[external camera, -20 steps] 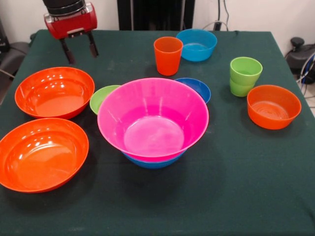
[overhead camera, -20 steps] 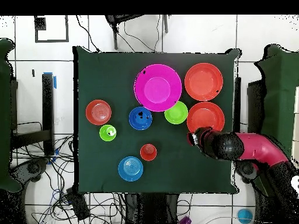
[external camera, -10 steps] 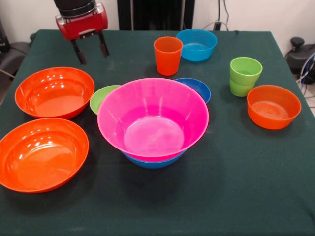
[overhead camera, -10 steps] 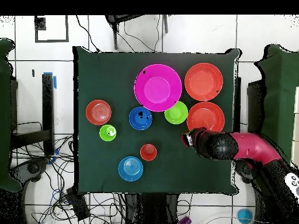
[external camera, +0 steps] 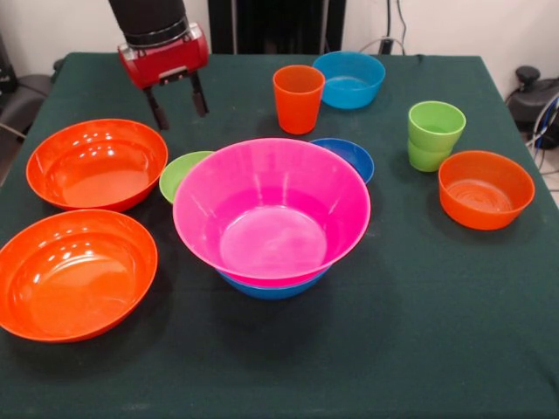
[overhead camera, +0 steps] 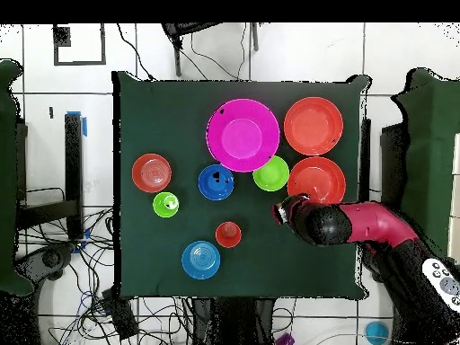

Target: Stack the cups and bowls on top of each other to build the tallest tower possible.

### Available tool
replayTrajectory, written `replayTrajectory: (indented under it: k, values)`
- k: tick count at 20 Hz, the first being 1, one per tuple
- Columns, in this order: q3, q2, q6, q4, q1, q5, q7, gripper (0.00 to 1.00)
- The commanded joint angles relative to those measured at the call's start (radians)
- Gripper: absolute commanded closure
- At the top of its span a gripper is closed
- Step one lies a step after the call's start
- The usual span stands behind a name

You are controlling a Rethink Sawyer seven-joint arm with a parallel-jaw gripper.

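- Gripper point(external camera: 177, 98): empty, fingers apart, pointing down above the table point(external camera: 410, 349), beside the far large orange bowl point(external camera: 96, 164).
- Bowls: eight, all upright.
- Cups: orange cup point(external camera: 298, 99); two green cups point(external camera: 434, 134), nested.
- Tower point(external camera: 272, 216): pink bowl in blue bowl, table centre, axis vertical.

Green-clothed table point(external camera: 419, 332) bearing bowls point(external camera: 74, 272), cups point(external camera: 298, 98)
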Motion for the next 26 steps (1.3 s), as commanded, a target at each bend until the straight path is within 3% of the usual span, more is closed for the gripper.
replayTrajectory:
  k: [1,18,26]
  values:
    - [-0.043,0.106,-0.054,-0.112,0.028,-0.138,-0.148,0.00]
    - [-0.037,0.118,-0.034,-0.134,0.064,-0.154,-0.092,0.00]
    - [-0.042,0.084,-0.033,-0.106,0.080,-0.145,-0.064,0.00]
